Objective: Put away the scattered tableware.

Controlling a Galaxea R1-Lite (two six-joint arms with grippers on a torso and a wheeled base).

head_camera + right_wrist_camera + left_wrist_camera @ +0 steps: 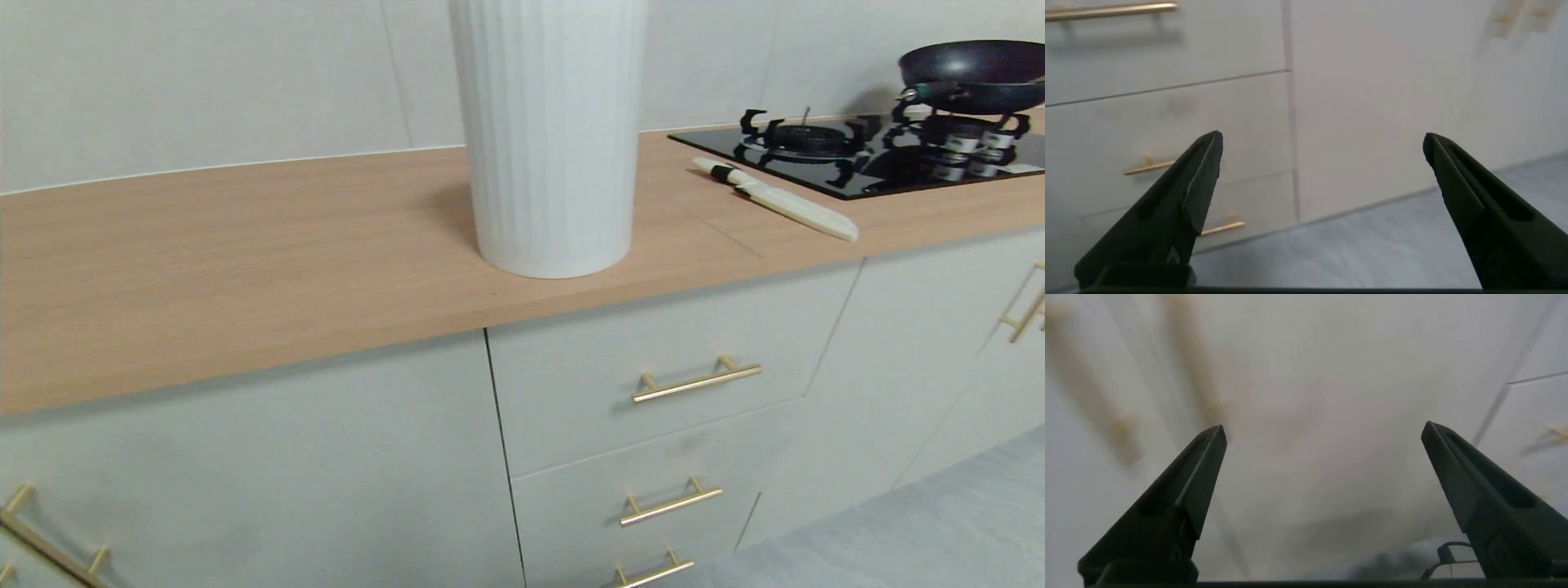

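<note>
Cream-coloured knife with a black band near one end (775, 198): in the head view it lies flat on the light wooden countertop (245, 245), just beside the front edge of the black glass hob (890, 175) and well to the right of the tall white ribbed cylindrical container (549, 131). Its long axis runs on a slant, banded end toward the back and left, long pale end toward the counter's front edge and right. A dark wok (971, 73) sits on the far burner. Below the counter are pale grey drawer fronts with a brass bar handle (696, 380) on each, then a grey floor (939, 523). Since the knife lies on the robot's right, the right arm is probably the nearer one, and the container looks like the likely place for it.

In the left wrist view the left gripper (1323, 429) is spread wide with nothing between its fingers, facing a blurred pale cabinet front.

In the right wrist view the right gripper (1323, 136) is likewise wide apart and empty, facing the drawer fronts and floor. Judged from that, it sits below counter height and would have to rise to reach the knife.
</note>
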